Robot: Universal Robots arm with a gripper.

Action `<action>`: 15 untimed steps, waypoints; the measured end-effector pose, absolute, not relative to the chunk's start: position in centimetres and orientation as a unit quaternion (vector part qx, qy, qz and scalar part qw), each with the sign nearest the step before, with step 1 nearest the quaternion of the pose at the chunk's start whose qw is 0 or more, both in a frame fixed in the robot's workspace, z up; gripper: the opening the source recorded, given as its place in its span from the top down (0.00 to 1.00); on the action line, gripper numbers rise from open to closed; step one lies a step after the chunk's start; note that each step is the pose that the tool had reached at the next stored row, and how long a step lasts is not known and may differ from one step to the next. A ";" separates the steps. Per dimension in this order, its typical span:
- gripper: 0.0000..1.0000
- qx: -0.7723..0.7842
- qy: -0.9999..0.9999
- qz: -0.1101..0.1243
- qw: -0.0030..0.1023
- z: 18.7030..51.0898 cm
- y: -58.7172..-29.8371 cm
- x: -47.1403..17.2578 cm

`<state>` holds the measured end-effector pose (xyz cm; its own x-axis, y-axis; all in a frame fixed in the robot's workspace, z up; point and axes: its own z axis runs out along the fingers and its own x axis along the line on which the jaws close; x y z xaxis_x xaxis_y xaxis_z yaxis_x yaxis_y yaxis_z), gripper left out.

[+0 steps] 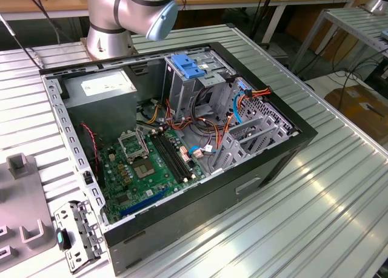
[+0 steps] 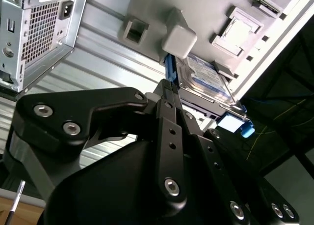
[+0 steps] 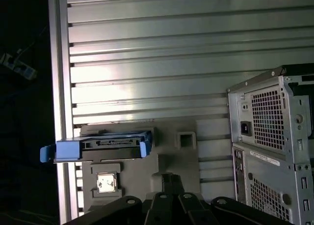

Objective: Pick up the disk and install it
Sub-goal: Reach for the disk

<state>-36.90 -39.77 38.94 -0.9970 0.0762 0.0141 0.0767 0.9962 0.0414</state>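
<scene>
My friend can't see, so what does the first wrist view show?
A disk with a blue frame rests on a grey holder on a ribbed metal table. A computer case stands nearby.

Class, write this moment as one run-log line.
disk: lying on grey fixture, not installed | gripper: close to disk | computer case: open
</scene>
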 end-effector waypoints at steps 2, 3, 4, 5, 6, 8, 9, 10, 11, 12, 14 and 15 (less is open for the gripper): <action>0.89 -0.038 -0.999 -0.021 0.006 38.9 -39.8 -37.7; 0.89 -0.038 -0.999 -0.021 0.006 38.9 -39.8 -38.1; 0.89 -0.038 -0.999 -0.021 0.006 38.9 -39.8 -38.5; 0.89 -0.038 -0.999 -0.021 0.006 38.9 -39.7 -38.9; 0.89 -0.038 -0.999 -0.021 0.006 38.9 -39.7 -39.6; 0.89 -0.038 -0.999 -0.021 0.006 38.9 -39.7 -41.3; 0.89 -0.038 -0.999 -0.021 0.006 38.9 -39.5 -41.9; 0.89 -0.038 -0.999 -0.021 0.006 38.8 -39.2 -43.4; 0.89 -0.038 -0.999 -0.021 0.006 38.8 -39.0 -43.8; 0.89 -0.038 -0.999 -0.021 0.006 38.8 -38.9 -44.2; 0.89 -0.038 -0.999 -0.021 0.006 38.7 -38.6 -45.2; 0.89 -0.038 -0.999 -0.021 0.006 38.6 -38.5 -45.7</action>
<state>-45.75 -38.52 38.64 -0.9970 0.0763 0.0141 0.0768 0.9962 0.0414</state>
